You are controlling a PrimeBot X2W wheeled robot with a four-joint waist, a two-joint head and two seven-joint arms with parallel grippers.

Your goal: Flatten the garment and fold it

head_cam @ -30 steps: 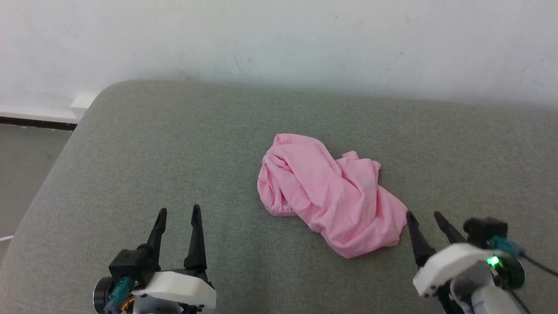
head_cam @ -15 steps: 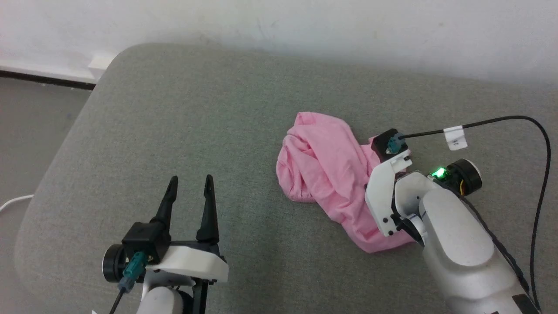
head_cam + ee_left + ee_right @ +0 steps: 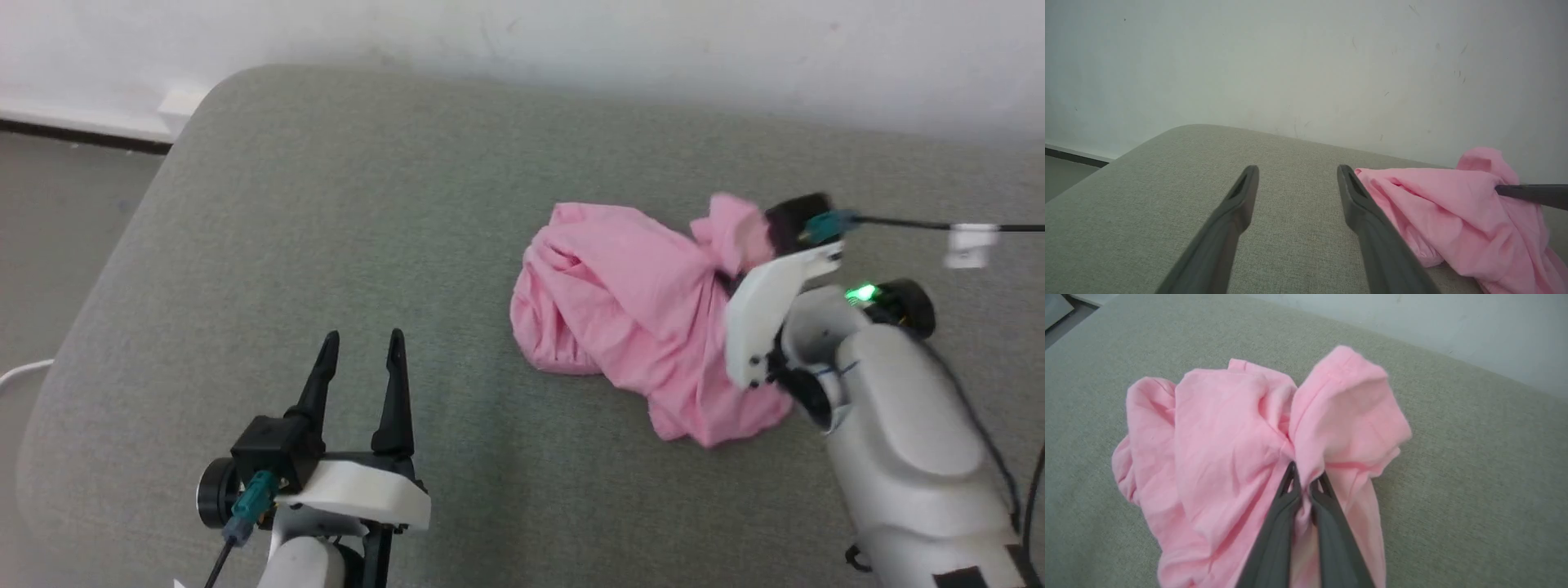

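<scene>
The pink shorts point(image 3: 620, 318) lay crumpled on the grey-green cushion point(image 3: 326, 204), to the right of its middle and nearer to its far edge, which ran along the white wall point(image 3: 522, 33). The right gripper point(image 3: 1303, 479) was closed narrow on a fold of cloth at the right side of the heap. In the right wrist view its two dark fingers point(image 3: 1274, 539) pinched the fabric between them, and a puff of pink stood out above the tips. This pinched part was raised a little over the rest of the pink shorts, whose lower part rested on the cushion. A black cable point(image 3: 898, 222) with a white label point(image 3: 967, 245) ran from the right wrist toward the right. The left gripper point(image 3: 364, 336) stood near the front edge of the cushion, left of the pink shorts and apart from them. Its fingers were spread wide with nothing between them and pointed toward the wall.
</scene>
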